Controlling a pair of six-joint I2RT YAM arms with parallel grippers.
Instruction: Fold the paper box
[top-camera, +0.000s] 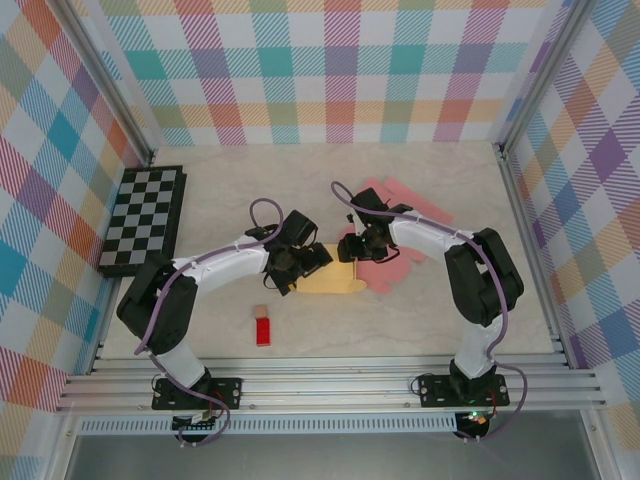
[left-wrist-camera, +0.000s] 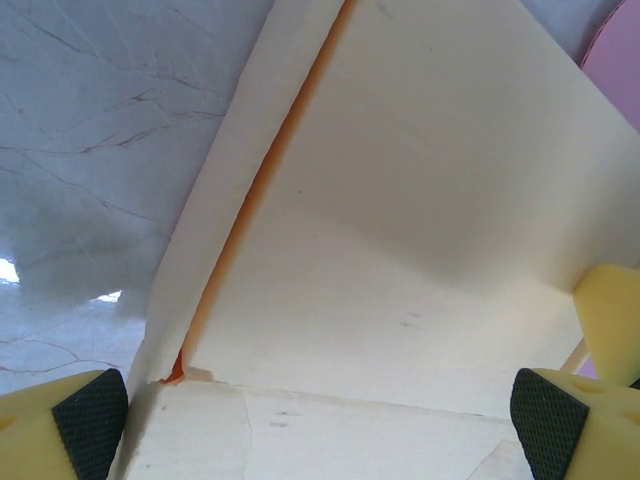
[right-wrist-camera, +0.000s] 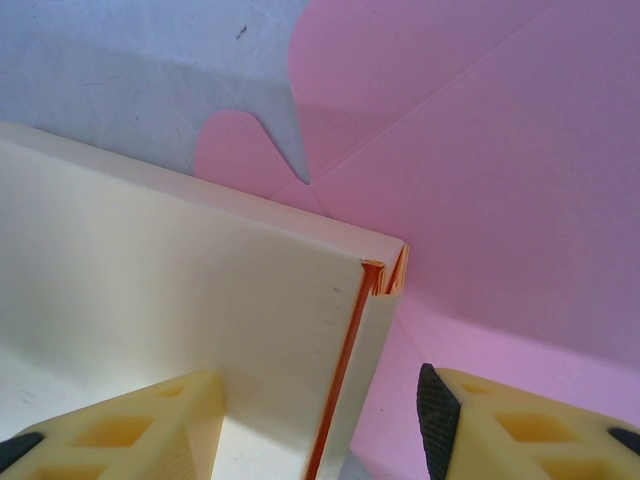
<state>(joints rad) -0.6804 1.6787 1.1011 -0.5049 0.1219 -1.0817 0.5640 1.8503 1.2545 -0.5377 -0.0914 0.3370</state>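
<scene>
The cream paper box (top-camera: 325, 283) lies partly folded at the table's middle, one long side wall raised along an orange crease (left-wrist-camera: 250, 190). My left gripper (top-camera: 298, 268) hovers over its left end, open wide, with the flat cream panel (left-wrist-camera: 400, 250) spanning the space between both black pads (left-wrist-camera: 90, 425). My right gripper (top-camera: 357, 250) is at the box's right end. It straddles the upright end wall (right-wrist-camera: 365, 370) near the box corner (right-wrist-camera: 385, 270), and its right pad (right-wrist-camera: 435, 420) stands clear of the wall.
Pink flat box sheets (top-camera: 405, 212) lie under and behind the box's right end, also pink sheet (right-wrist-camera: 500, 180) below the right gripper. A checkerboard (top-camera: 143, 220) sits at the left. A red block (top-camera: 263, 331) and a small wooden cube (top-camera: 260, 312) lie near the front.
</scene>
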